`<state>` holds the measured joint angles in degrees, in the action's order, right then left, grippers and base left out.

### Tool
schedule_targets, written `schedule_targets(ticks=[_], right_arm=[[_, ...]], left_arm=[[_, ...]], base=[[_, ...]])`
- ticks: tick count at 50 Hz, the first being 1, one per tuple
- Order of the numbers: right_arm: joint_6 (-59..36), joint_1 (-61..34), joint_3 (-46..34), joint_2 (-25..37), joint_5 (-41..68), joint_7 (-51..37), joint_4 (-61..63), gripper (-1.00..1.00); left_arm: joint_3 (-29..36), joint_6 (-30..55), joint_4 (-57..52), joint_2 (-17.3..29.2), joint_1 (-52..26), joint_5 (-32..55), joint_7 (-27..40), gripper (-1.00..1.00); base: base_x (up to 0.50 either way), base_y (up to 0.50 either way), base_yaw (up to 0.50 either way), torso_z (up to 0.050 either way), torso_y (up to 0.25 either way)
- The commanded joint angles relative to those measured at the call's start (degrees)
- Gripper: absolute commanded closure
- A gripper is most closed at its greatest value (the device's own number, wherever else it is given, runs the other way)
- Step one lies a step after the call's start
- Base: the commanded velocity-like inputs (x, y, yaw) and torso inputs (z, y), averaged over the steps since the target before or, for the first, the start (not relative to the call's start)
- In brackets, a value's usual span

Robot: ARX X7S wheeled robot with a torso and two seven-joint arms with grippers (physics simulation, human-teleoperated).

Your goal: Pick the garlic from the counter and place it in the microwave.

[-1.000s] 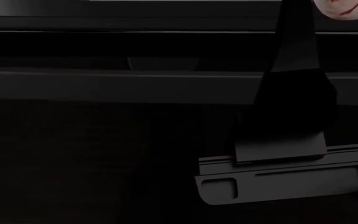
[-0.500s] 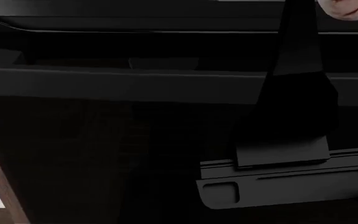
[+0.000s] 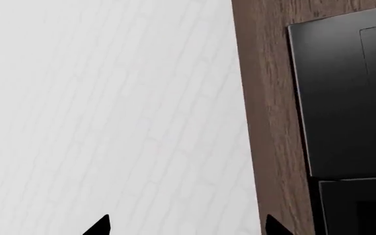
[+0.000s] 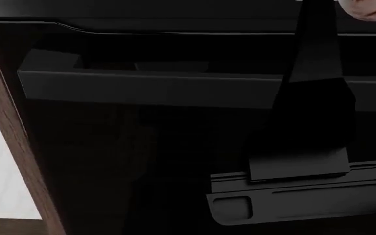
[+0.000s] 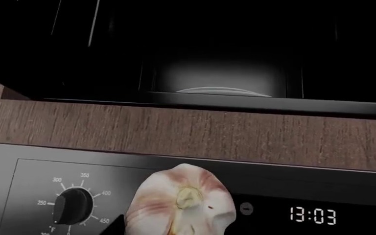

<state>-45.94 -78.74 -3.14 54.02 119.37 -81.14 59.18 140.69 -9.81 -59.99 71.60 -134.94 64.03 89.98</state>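
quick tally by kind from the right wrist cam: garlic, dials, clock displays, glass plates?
garlic: 1
temperature dial: 1
clock display: 1, reads 13:03
glass plate: 1, inside the dark open cavity above the wood band
Total: 4

Pale white-brick wall [image 3: 103, 107] beside a tall dark brown wood cabinet column [image 3: 266, 122] set with glossy black appliance fronts [image 3: 344, 93]. Across the head view, a black oven door [image 4: 142, 161] with a long horizontal bar handle [image 4: 149, 88], a strip of wood edge [image 4: 11, 127] and a sliver of white wall at one side. Lower, a control panel with a black temperature dial [image 5: 72, 205] and a clock display reading 13:03 [image 5: 313, 215], a band of wood grain [image 5: 195, 134] between it and a dark, dimly lit cavity [image 5: 217, 73].
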Motion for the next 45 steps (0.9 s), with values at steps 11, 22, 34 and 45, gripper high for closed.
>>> schedule_targets(ticks=[11,22,34,45], right_arm=[[-0.68,-11.81,-3.90,-0.74,5.82,-4.97,-0.86,1.00],[0.11,-20.40,-8.32,-0.09,8.28,-7.01,-1.13,1.00],[2.55,-24.88,-9.96,2.00,9.49,-7.49,-1.23,1.00],[3.27,-26.66,-11.83,2.73,8.75,-6.73,-1.39,1.00]], left_arm=[[2.75,1.80,5.02,18.38,6.58,-3.98,-2.87,-1.00],[5.14,-2.40,7.58,18.39,10.70,-7.31,-0.12,-1.00],[4.76,-3.24,8.07,18.39,11.85,-7.62,0.00,-1.00],[4.13,-3.48,8.17,18.39,12.55,-7.66,-0.01,-1.00]], base=[[0.00,0.00,0.00,0.000,0.001],[0.00,0.00,0.00,0.000,0.000],[0.00,0.00,0.00,0.000,0.000],[0.25,-0.04,0.00,0.000,0.000]])
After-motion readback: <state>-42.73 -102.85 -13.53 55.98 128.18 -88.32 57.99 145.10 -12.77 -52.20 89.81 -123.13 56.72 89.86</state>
